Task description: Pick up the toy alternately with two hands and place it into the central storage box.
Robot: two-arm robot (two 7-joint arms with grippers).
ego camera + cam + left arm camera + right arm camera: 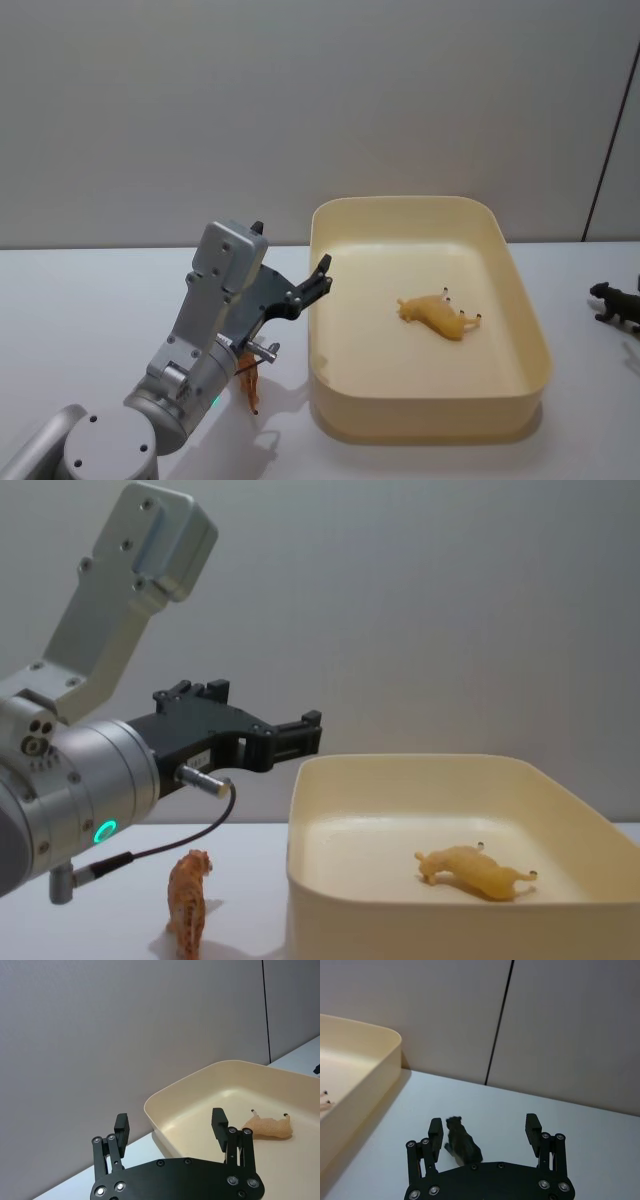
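Left hand (170, 1121) hung wide open, empty, just left of the central storage box (430, 425). Right hand (484, 1126) was open too, empty, facing a black toy (462, 1145) on the surface (545, 1110).

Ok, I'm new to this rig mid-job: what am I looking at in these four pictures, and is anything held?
This is a two-armed robot; each arm ends in a black two-finger gripper. The head view looks down from above, the chest view looks across the table from lower, and each wrist view looks along that arm's fingers. The left gripper is open and empty, beside the left wall of the cream box. The right gripper is open near a black toy animal on the table, right of the box. An orange tiger toy stands left of the box; a yellow toy animal lies inside it. Nothing is held.
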